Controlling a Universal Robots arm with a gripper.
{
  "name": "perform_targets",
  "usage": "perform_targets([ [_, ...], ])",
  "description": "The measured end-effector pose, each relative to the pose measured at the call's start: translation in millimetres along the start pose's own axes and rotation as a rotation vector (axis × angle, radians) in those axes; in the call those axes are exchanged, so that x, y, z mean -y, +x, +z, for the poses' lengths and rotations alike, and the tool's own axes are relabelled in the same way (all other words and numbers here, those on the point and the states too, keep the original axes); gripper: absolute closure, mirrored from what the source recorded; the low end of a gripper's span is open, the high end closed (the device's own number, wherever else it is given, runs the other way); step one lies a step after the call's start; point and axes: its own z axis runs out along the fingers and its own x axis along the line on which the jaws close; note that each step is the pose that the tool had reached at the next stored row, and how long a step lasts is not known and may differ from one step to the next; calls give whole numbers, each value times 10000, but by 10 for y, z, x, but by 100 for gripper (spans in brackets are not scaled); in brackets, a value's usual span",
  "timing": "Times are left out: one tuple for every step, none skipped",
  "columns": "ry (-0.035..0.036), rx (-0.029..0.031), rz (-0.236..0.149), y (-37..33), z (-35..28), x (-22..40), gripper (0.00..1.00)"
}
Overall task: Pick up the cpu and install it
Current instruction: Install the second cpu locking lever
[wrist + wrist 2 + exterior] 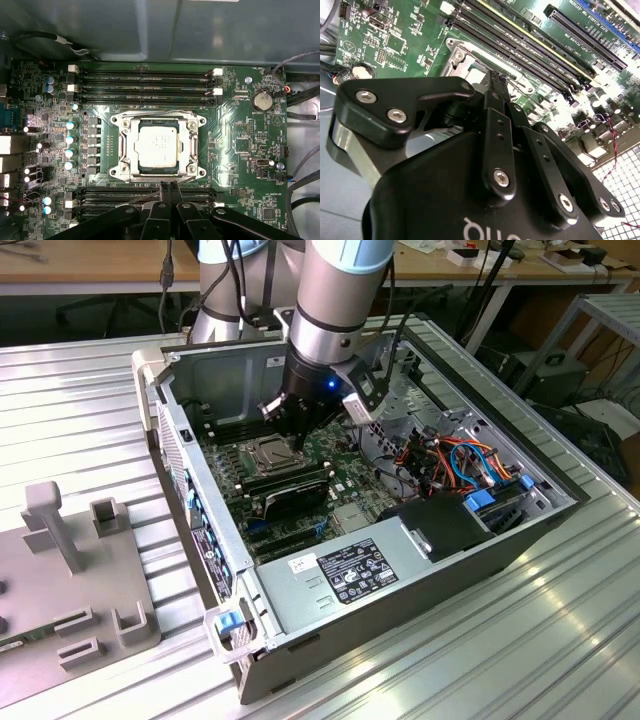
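The cpu (157,146), a square chip with a dull silver top, lies flat inside the metal-framed socket (158,145) on the green motherboard (240,145). My gripper (168,187) is shut, with its two black fingertips pressed together and nothing between them. It hovers just past the socket's edge, beside the thin wire lever (150,194). In the second wrist view the closed fingers (496,100) point down at the socket frame (462,55). In the exterior view the gripper (297,440) reaches into the open computer case, right over the socket (268,452).
Black memory slots (145,85) run along both sides of the socket. A row of capacitors (70,145), a coin battery (261,100) and loose cables (450,460) surround it. The case walls (200,510), the power supply (350,570) and a grey fixture (70,560) on the ribbed table stand nearby.
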Motion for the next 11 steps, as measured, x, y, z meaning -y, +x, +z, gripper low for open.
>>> perform_targets([
  [1,0,0,1,3,2,89],
  [2,-1,-1,3,7,4,89],
  [2,0,-1,5,14,5,89],
  [1,0,-1,7,21,6,89],
  [1,0,0,10,27,7,89],
  [1,-1,0,15,39,8,89],
  [1,0,0,18,45,9,89],
  [1,0,0,20,52,10,89],
  [1,0,0,24,60,11,89],
  [1,0,0,28,67,12,89],
  [1,-1,0,34,77,14,89],
])
